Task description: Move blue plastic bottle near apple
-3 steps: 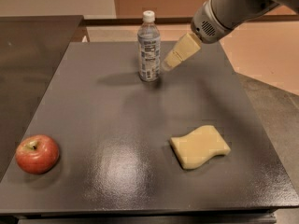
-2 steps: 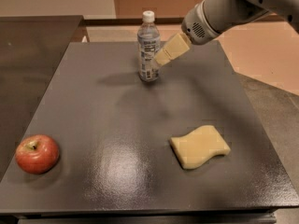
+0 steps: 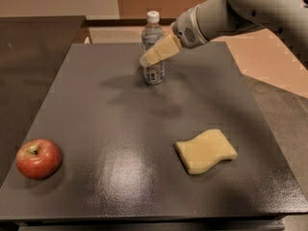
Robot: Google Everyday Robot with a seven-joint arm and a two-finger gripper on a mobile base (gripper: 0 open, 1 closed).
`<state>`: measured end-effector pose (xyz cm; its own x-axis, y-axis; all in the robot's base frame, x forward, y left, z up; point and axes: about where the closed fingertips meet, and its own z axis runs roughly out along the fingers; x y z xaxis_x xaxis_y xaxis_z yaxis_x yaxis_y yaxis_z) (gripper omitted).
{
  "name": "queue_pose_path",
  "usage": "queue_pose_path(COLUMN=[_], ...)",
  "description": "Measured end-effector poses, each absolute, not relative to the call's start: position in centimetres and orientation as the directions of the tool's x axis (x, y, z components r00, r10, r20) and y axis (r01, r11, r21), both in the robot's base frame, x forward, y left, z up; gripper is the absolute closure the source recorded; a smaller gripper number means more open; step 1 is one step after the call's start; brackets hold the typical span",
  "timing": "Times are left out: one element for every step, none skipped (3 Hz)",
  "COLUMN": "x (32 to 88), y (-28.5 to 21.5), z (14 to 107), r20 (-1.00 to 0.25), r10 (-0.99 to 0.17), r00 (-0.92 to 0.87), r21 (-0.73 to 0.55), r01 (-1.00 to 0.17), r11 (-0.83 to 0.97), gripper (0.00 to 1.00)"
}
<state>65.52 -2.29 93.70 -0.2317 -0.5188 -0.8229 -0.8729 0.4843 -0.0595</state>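
Fingers (image 3: pixel 162 50) of the gripper (image 3: pixel 147 58) lie across the front of the blue plastic bottle (image 3: pixel 154 74); spread or pinching, I cannot tell. The apple (image 3: pixel 38 158) sits at the table's (image 3: pixel 96 105) near-left corner, the upright bottle far back at centre, the sponge (image 3: pixel 206 151) near-right. The diagonal way toward the apple looks free.

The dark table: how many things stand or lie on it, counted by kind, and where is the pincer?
bottle: 1, upright at the back of the table
apple: 1, at the front left corner
sponge: 1, flat at the front right
Total: 3
The pincer is at the bottle's mid height and overlaps it in the camera view.
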Motion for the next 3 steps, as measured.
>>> queue_pose_path(x=[66.3,66.4,65.6], y=[-1.1,-0.7,-0.4], z=[94.1,94.6,95.1], r20=[-0.851,-0.865,-0.866], r10=[-0.489,-0.466,-0.458], r00=[-0.193,-0.185,-0.2], r21=[-0.063,-0.049,-0.014], r01=[-0.886,-0.894,-0.906], r11=[0.46,0.445,0.423], gripper=[0.18,0.41,0.65])
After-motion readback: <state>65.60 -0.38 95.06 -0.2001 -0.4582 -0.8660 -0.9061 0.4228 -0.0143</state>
